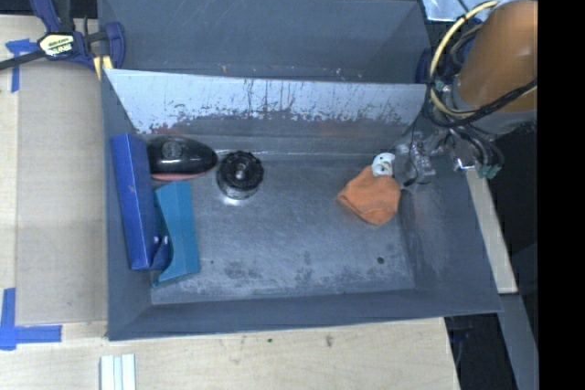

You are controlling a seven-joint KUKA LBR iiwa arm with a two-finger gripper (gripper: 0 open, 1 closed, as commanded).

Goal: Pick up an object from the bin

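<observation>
Right now the orange cloth (370, 199) lies crumpled on the bin (302, 251) floor, near the right wall. The gripper (409, 167) sits at the cloth's upper right edge, against that wall; open or closed, I cannot tell. By the left wall lie a blue box (128, 201), a teal pad (179, 237), a black oval thing (181, 157) and a round black cap (240, 172).

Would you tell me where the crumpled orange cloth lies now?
Camera view: the crumpled orange cloth lies at the grey bin's right, beside the gripper, far from the round black cap.
</observation>
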